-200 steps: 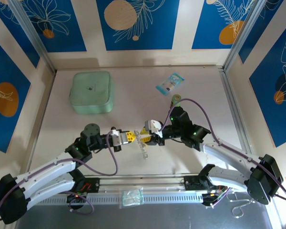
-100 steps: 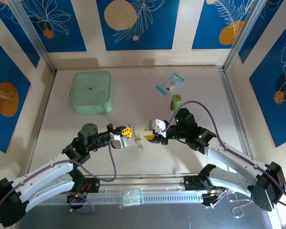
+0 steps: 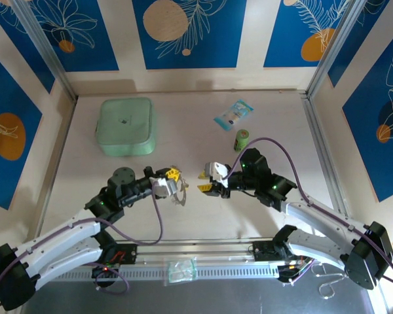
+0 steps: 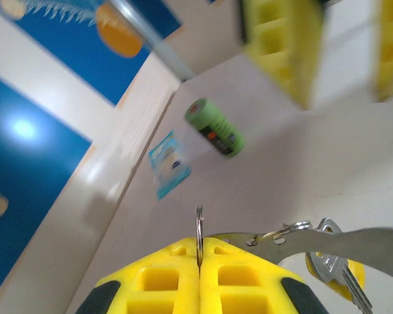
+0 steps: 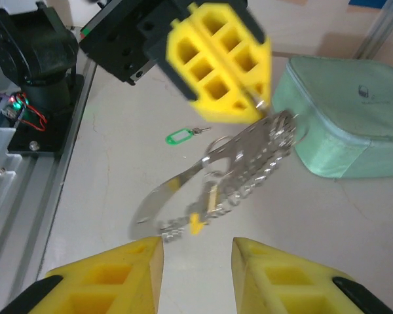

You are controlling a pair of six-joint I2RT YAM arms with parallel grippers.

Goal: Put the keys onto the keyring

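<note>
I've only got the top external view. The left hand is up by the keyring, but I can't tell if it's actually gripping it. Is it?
Observer: Yes. In the left wrist view the left hand is shut on the keyring, with the thin wire pinched edge-on between the yellow pads.
Operator: Is any key on it?
Observer: The yellow key appears to hang from the keyring, just beside the left hand.
Operator: And the green one?
Observer: The right wrist view shows the green key lying flat on the table, beyond the dangling keyring and apart from it.
</note>
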